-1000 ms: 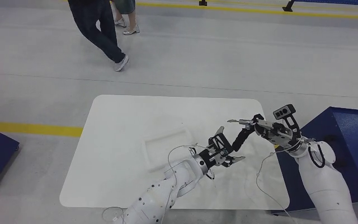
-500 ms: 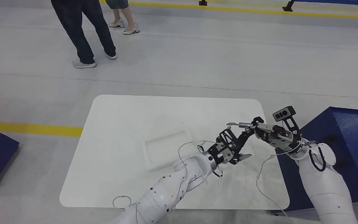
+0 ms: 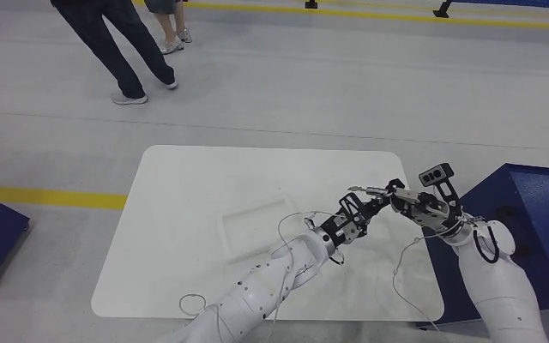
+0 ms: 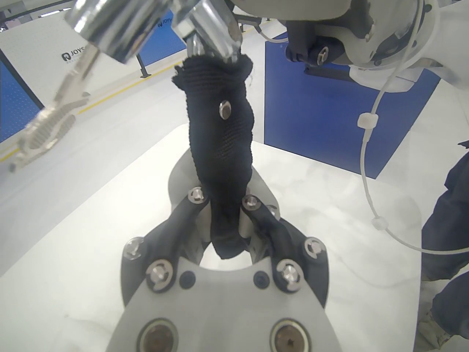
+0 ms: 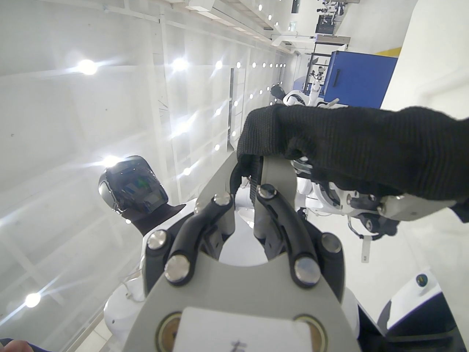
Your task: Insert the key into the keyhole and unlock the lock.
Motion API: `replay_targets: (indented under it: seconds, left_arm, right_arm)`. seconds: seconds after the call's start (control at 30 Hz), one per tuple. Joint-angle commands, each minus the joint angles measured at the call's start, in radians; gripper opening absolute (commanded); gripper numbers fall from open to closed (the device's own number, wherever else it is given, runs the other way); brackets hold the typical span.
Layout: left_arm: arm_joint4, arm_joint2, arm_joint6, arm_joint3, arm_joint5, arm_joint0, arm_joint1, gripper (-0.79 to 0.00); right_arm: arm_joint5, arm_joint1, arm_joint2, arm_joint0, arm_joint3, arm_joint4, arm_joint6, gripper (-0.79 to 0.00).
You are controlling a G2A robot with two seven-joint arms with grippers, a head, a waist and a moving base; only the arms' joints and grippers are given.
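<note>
Evidently, the left gripper (image 4: 214,69) is pinching the lock (image 4: 110,16), narrowly shut; the right gripper (image 3: 383,194) cannot be judged; unlocking is pending.

The left end effector (image 3: 356,214) moves away from the front edge of the worktop (image 3: 197,223) and up toward the right end effector (image 3: 388,199), closing the gap between them. A second ago its fingers stand wide apart, just short of the black-sleeved piece (image 4: 220,140) that hangs from the right end effector. Now they are drawn together on that piece's lower end, so each end effector grips one end of it. The left forearm stretches farther out over the worktop. The loose white cable (image 3: 190,302) near the arm's base slides along with it.
</note>
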Motion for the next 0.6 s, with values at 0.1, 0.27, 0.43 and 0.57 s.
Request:
replay_targets:
  seconds: [0.1,0.27,0.43,0.57]
  left_arm:
    - [0.07,-0.022,0.045,-0.045,0.071,0.016,0.009,-0.785]
    - [0.199,-0.06,0.041,-0.143,0.177,0.05,0.033,-0.785]
    - [0.32,-0.103,-0.011,-0.269,0.203,0.101,0.062,-0.785]
    - [0.385,-0.13,-0.031,-0.339,0.202,0.138,0.077,-0.785]
  right_arm:
    - [0.01,0.0,0.005,0.019,0.028,-0.007,-0.021,-0.785]
    - [0.03,0.002,0.007,0.042,0.063,-0.035,-0.047,0.0]
    - [0.062,0.003,0.008,0.064,0.102,-0.053,-0.085,0.0]
    - [0.128,0.007,0.005,0.08,0.126,-0.074,-0.092,0.0]
